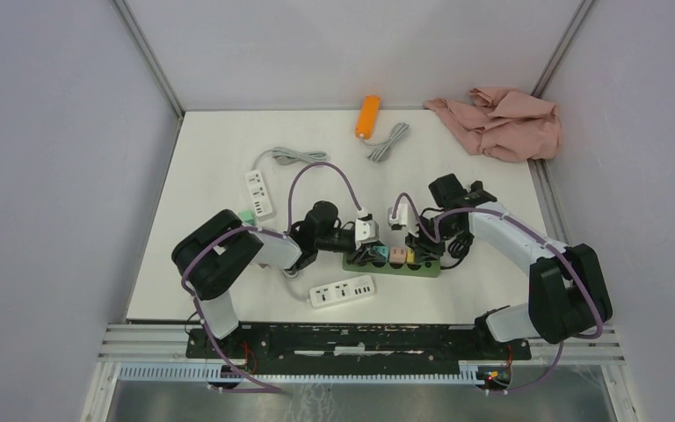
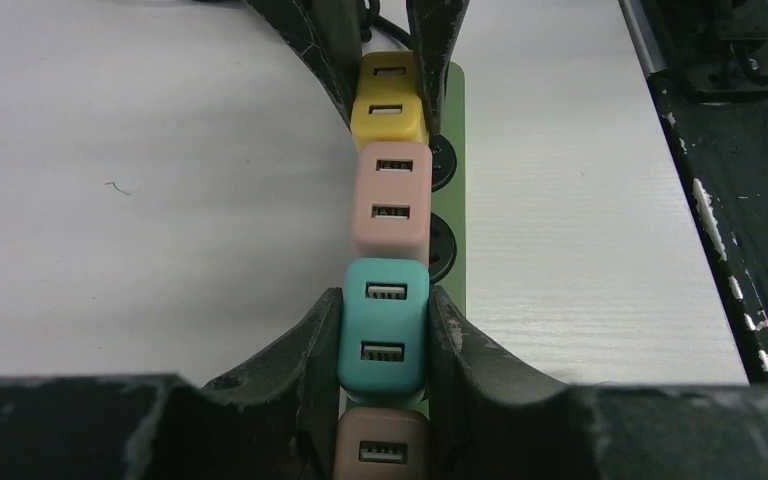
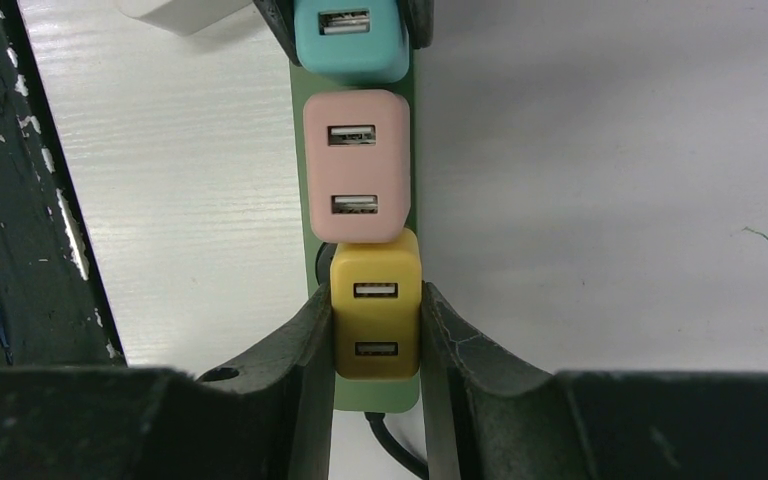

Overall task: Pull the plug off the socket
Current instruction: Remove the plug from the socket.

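Observation:
A green socket strip [image 1: 393, 265] lies between the two arms with a row of coloured USB plugs in it. My left gripper [image 2: 384, 297] is shut on the teal plug [image 2: 384, 325], one finger pressed on each side. Behind the teal one sit a pink plug [image 2: 392, 200] and a yellow plug [image 2: 390, 100]; a brown plug [image 2: 382, 445] is nearest the left wrist camera. My right gripper [image 3: 376, 297] is shut on the yellow plug [image 3: 376, 320], at the end of the strip [image 3: 378, 395] where the black cable leaves.
A white power strip [image 1: 343, 291] lies just in front of the green one, another [image 1: 259, 192] at the left. An orange strip [image 1: 368, 115] with a grey cable and a pink cloth [image 1: 499, 120] are at the back. Dark frame rails run along the table's near edge.

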Robot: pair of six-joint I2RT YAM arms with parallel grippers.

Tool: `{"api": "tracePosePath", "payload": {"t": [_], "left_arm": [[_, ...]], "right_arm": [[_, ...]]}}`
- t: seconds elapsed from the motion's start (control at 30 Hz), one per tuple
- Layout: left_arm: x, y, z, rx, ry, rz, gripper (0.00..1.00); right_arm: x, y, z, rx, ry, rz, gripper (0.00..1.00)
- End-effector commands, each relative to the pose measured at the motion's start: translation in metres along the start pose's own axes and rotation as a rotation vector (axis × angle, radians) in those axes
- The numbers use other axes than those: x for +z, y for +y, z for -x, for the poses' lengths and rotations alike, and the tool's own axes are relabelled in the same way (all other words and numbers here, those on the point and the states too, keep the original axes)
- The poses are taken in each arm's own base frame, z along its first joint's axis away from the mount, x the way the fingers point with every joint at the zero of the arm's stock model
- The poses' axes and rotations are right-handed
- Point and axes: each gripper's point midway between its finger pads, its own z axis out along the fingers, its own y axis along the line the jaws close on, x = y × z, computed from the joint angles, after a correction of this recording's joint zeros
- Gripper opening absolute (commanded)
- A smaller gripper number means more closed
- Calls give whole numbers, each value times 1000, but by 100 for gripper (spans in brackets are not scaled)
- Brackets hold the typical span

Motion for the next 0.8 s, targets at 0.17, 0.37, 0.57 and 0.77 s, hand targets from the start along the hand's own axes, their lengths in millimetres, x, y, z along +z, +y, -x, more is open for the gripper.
{"api": "tracePosePath", "payload": {"t": [0.17, 0.37, 0.57, 0.77], "left_arm": [[11, 2, -8, 63, 48, 7, 3], [11, 4, -9, 62, 55, 18, 3], [12, 5, -10, 58, 56, 19, 3], [11, 5, -9, 59, 55, 25, 3]], "right_arm": [[-19, -28, 32, 75, -127, -95, 0], [-25, 4, 15, -59, -130, 14, 0], [-8, 21, 44, -153, -204, 37, 0], [-21, -20, 44, -9, -197, -115, 0]]}}
